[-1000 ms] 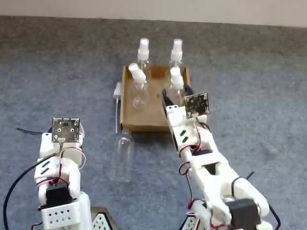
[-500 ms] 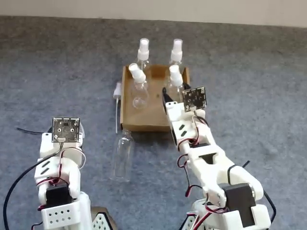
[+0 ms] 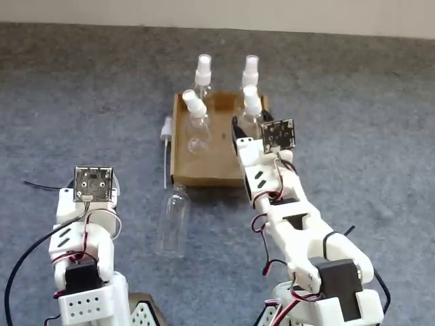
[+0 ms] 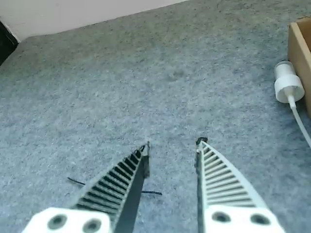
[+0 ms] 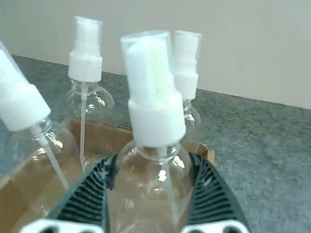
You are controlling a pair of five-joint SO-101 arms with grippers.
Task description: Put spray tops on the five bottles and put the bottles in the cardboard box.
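Right gripper [image 5: 153, 164]: clenched on the body of the held bottle [image 5: 154, 121], one finger on each side.
Held bottle: capped and upright in the right half of the cardboard box [image 3: 216, 161], just right of centre in the high view; I cannot tell whether its base touches the box floor.
Left gripper [image 4: 172, 145]: spread apart, holding nothing, over the carpet [image 4: 146, 73], lower left in the high view.
Tilted bottle [image 3: 197, 129]: capped, in the box's left half.
Two far bottles [image 3: 203, 73]: capped and upright, upper centre, at the box's far edge.
Capless bottle [image 3: 173, 219]: lying on the carpet, below the box's lower-left corner.
Loose spray top [image 3: 166, 129]: on the carpet, just left of the box.
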